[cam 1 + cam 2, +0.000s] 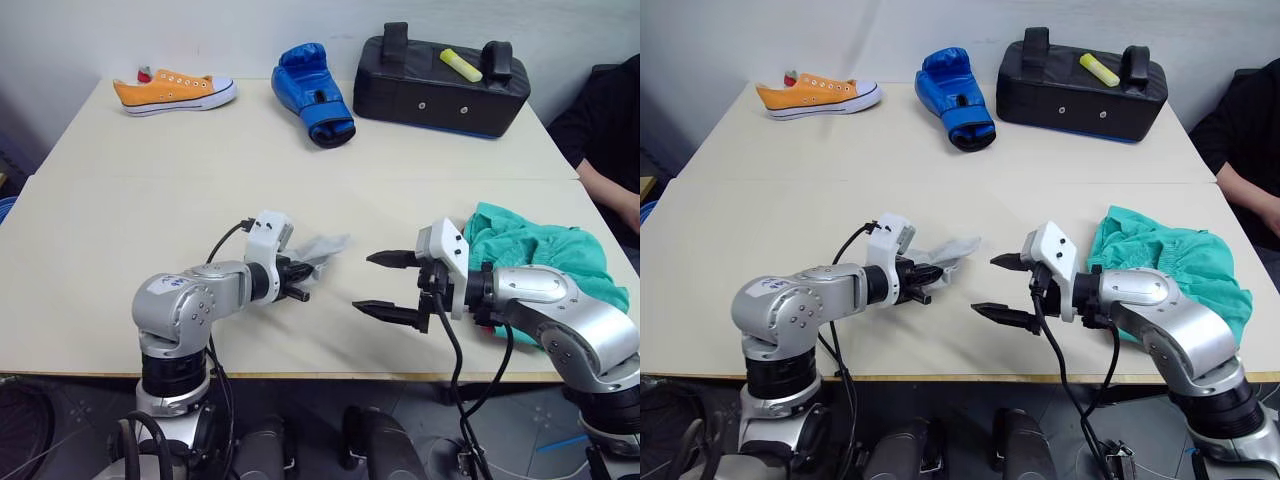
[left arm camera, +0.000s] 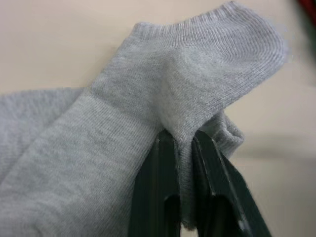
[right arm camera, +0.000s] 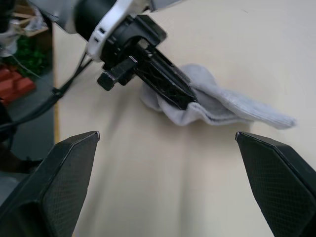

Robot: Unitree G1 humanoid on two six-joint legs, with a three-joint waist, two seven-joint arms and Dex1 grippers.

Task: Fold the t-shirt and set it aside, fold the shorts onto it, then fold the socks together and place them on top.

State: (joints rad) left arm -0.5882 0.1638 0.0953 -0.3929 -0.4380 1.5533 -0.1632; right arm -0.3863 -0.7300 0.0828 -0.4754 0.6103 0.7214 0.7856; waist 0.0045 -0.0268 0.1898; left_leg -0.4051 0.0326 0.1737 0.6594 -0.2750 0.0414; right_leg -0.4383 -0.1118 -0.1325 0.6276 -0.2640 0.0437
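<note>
From the left eye view, the left hand (image 1: 300, 280) sits near the front edge of the pale beige table (image 1: 120, 250), its black fingers pinched on the light grey fuzzy ankle socks (image 1: 325, 247), which trail from it toward the far edge. The right hand (image 1: 392, 284) hangs just beside it with fingers spread wide and holding nothing. By the table's right edge lies the crumpled teal-green soft fabric shorts (image 1: 530, 245), a sliver of the bright red t-shirt (image 1: 484, 327) showing under the right arm. Along the far edge rest an orange canvas sneaker (image 1: 172, 92), a blue boxing glove (image 1: 312, 93) and a black padded strike pad (image 1: 440, 90). The left wrist view shows the two fingers (image 2: 158, 197) clamped on a fold of sock. In the right wrist view the wide-set fingertips (image 3: 69, 163) face the left hand and socks.
</note>
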